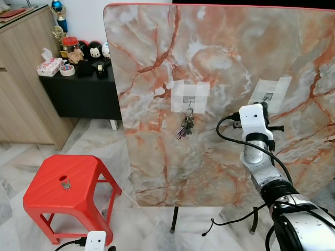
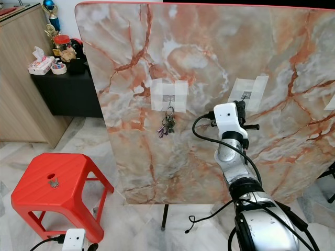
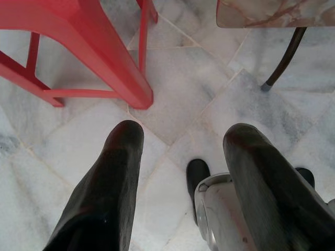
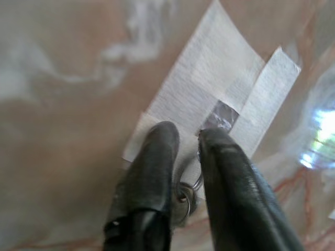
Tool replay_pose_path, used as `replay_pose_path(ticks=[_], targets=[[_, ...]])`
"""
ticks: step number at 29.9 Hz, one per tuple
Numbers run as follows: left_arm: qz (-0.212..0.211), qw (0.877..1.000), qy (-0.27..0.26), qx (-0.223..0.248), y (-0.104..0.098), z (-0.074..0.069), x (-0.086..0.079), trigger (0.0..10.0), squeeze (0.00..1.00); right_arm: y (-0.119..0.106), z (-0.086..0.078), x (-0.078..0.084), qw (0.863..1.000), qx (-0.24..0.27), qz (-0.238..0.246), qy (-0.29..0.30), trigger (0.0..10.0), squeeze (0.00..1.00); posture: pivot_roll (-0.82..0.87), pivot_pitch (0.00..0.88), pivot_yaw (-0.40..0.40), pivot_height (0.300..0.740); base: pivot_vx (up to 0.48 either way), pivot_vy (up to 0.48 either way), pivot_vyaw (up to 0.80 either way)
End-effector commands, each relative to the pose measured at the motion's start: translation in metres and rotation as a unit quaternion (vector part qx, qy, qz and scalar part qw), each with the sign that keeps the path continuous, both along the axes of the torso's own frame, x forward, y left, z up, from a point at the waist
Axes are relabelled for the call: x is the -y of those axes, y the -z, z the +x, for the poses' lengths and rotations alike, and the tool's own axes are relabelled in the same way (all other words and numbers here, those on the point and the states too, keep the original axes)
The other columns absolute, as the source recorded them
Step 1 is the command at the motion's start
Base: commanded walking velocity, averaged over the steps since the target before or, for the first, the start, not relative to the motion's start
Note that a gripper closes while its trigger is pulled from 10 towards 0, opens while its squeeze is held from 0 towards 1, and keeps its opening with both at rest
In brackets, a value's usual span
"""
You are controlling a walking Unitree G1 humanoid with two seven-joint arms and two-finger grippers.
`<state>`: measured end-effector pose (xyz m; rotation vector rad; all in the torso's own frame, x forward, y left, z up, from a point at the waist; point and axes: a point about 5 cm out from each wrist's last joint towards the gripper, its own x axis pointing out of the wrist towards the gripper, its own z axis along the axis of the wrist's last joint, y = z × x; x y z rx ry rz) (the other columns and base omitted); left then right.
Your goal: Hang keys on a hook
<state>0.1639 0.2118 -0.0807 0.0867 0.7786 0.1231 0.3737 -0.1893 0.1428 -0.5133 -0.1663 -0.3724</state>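
From the head, the right gripper (image 1: 266, 107) is raised against the marble board (image 1: 225, 63) at a taped hook (image 1: 268, 96); another key bunch (image 1: 186, 126) hangs alongside. At the right wrist, fingers (image 4: 152, 172) pinch a key ring (image 4: 184, 201). The left gripper (image 3: 180, 151) is spread above the floor (image 3: 193, 89).

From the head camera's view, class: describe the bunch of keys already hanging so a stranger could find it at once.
Find the upright marble-patterned board. Two white tape patches sit on it; under the left patch dangles the bunch of keys. The right patch has the right gripper pressed against it instead.
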Motion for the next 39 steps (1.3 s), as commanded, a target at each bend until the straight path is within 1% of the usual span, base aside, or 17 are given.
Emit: replay_pose_path(ticks=[1,3,4,5,6,9,12,15,16,20,22,23,26,28,30,36,39], targets=[[-0.004,1.0,-0.008,-0.011,0.002,-0.003,0.002,10.0,0.0,-0.001,-0.002,-0.004,1.0,0.016,0.012,-0.018,10.0,1.0,0.04,0.0,-0.061,0.725,0.0,0.0,0.0],[-0.005,1.0,-0.007,-0.012,0.003,-0.003,0.002,10.0,0.0,0.001,-0.004,-0.006,0.999,0.019,0.014,-0.025,10.0,1.0,0.04,0.0,-0.061,0.725,0.0,0.0,0.0],[-0.005,1.0,-0.007,-0.012,0.003,-0.003,0.002,10.0,0.0,0.006,-0.007,-0.009,0.998,0.016,0.025,-0.046,10.0,0.34,0.04,0.0,-0.061,0.725,0.0,0.0,0.0],[-0.006,1.0,-0.007,-0.012,0.003,-0.003,0.003,10.0,0.0,0.01,-0.009,-0.011,0.998,0.012,0.03,-0.06,10.0,0.0,0.04,0.0,-0.061,0.725,0.0,0.0,0.0],[-0.006,1.0,-0.006,-0.012,0.003,-0.003,0.003,10.0,0.0,0.02,-0.015,-0.016,0.995,-0.005,0.046,-0.089,10.0,0.0,0.04,0.0,-0.061,0.725,0.0,0.0,0.0],[-0.005,1.0,-0.006,-0.012,0.003,-0.003,0.003,10.0,0.0,0.032,-0.02,-0.018,0.992,-0.024,0.07,-0.104,10.0,0.0,0.04,0.0,-0.061,0.725,0.0,0.0,0.0],[-0.005,1.0,-0.005,-0.012,0.003,-0.004,0.003,10.0,0.0,0.059,-0.032,-0.02,0.982,-0.084,0.115,-0.121,10.0,0.0,0.04,0.0,-0.061,0.725,0.0,0.0,0.0],[-0.004,1.0,-0.005,-0.012,0.003,-0.003,0.003,10.0,0.0,0.092,-0.048,-0.012,0.966,-0.151,0.189,-0.086,10.0,0.0,0.04,0.0,-0.062,0.725,0.0,0.0,0.0],[-0.003,1.0,-0.005,-0.012,0.003,-0.003,0.002,10.0,0.0,0.118,-0.064,-0.007,0.949,-0.206,0.229,-0.06,10.0,0.0,0.03,0.0,-0.06,0.725,0.0,0.0,0.0],[-0.001,1.0,-0.002,-0.013,0.002,-0.003,0.0,10.0,0.0,0.165,-0.103,-0.002,0.898,-0.311,0.31,-0.025,10.0,0.0,0.03,0.0,-0.05,0.725,0.0,0.0,0.0],[0.0,1.0,0.0,-0.013,0.002,-0.003,0.0,10.0,0.0,0.178,-0.117,-0.002,0.881,-0.346,0.323,-0.017,10.0,0.0,0.03,0.0,-0.042,0.725,0.0,0.0,0.0],[0.0,1.0,0.002,-0.014,0.002,-0.002,-0.001,10.0,0.0,0.189,-0.13,-0.003,0.866,-0.376,0.329,-0.016,10.0,0.0,0.02,0.0,-0.036,0.725,0.0,0.0,0.0],[0.001,1.0,0.007,-0.014,0.002,-0.002,-0.001,10.0,0.0,0.205,-0.152,-0.006,0.846,-0.425,0.321,-0.02,10.0,0.0,0.02,0.0,-0.033,0.725,0.0,0.0,0.0],[0.002,1.0,0.008,-0.014,0.001,-0.001,-0.001,10.0,0.0,0.216,-0.169,-0.006,0.826,-0.456,0.33,-0.015,10.0,0.0,0.03,0.0,-0.032,0.725,0.0,0.0,0.0],[0.002,1.0,0.009,-0.013,0.001,0.001,-0.002,10.0,0.0,0.227,-0.191,0.002,0.806,-0.483,0.341,0.018,10.0,0.0,0.03,0.0,-0.033,0.725,0.0,0.0,0.0],[-0.001,1.0,0.013,-0.017,0.001,0.001,-0.002,10.0,0.0,0.234,-0.214,0.018,0.79,-0.483,0.374,0.053,10.0,0.0,0.02,0.0,-0.024,0.725,0.0,0.0,0.0],[-0.001,1.0,0.016,-0.02,0.001,0.0,-0.002,10.0,0.0,0.237,-0.223,0.025,0.786,-0.496,0.365,0.054,10.0,0.0,0.02,0.0,-0.024,0.725,0.0,0.0,0.0]])
